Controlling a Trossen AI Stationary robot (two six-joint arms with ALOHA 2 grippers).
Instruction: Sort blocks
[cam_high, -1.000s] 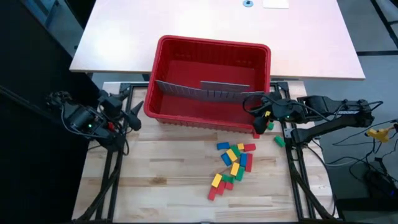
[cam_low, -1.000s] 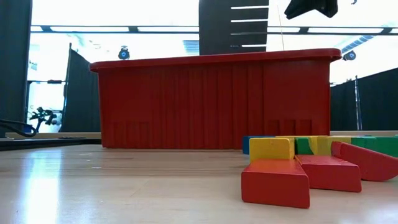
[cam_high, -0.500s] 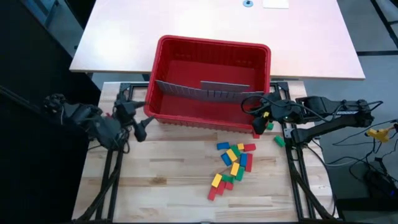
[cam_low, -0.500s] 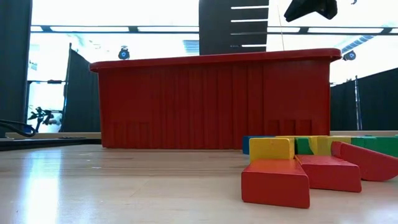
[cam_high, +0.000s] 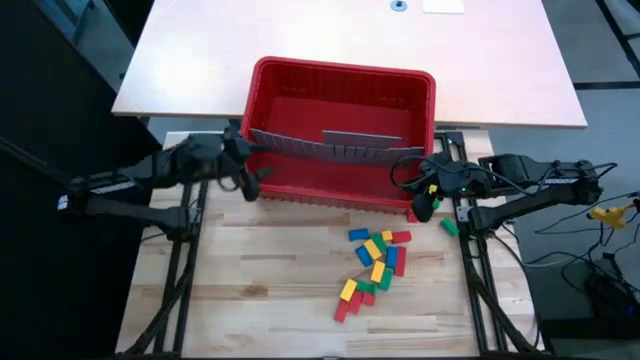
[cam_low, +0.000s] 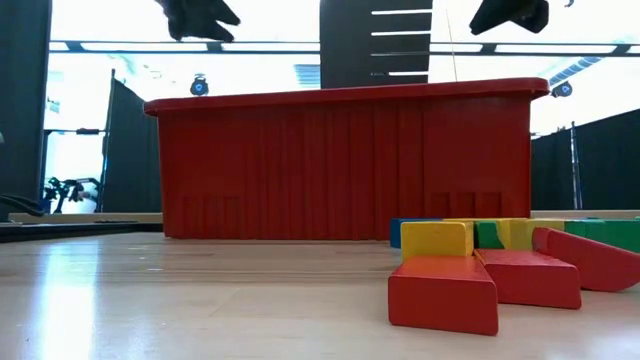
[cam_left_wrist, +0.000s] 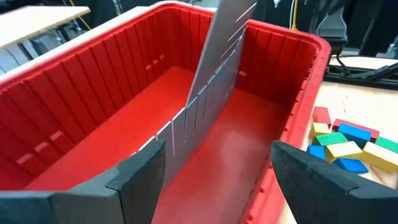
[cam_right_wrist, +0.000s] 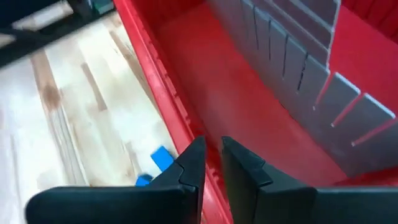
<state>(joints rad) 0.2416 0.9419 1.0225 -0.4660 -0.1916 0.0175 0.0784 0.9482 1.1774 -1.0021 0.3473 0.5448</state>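
Note:
The blocks (cam_high: 375, 262) lie in a loose pile of red, green, blue and yellow on the wooden table, in front of the red bin (cam_high: 345, 68); they also show in the low view (cam_low: 470, 265). A lone green block (cam_high: 449, 227) lies to the pile's right. My left gripper (cam_high: 247, 172) hovers open above the bin's near left corner, its fingers (cam_left_wrist: 140, 171) wide apart over the bin's inside. My right gripper (cam_high: 421, 198) hangs shut above the bin's near right corner, over the near wall (cam_right_wrist: 180, 118), with nothing between its fingers.
Two grey slotted panels (cam_high: 330, 148) stand slanted inside the bin (cam_left_wrist: 217, 74). A pale table (cam_high: 350, 40) lies behind the bin. Black frame rails (cam_high: 180, 270) run along both sides of the wooden top. Bare wood lies left of the pile (cam_high: 260, 270).
My left gripper has swung from the table's left edge toward the right and the far side, and now stands above the bin's near left corner; it has come into the low view at the top. The blocks and the bin have not moved.

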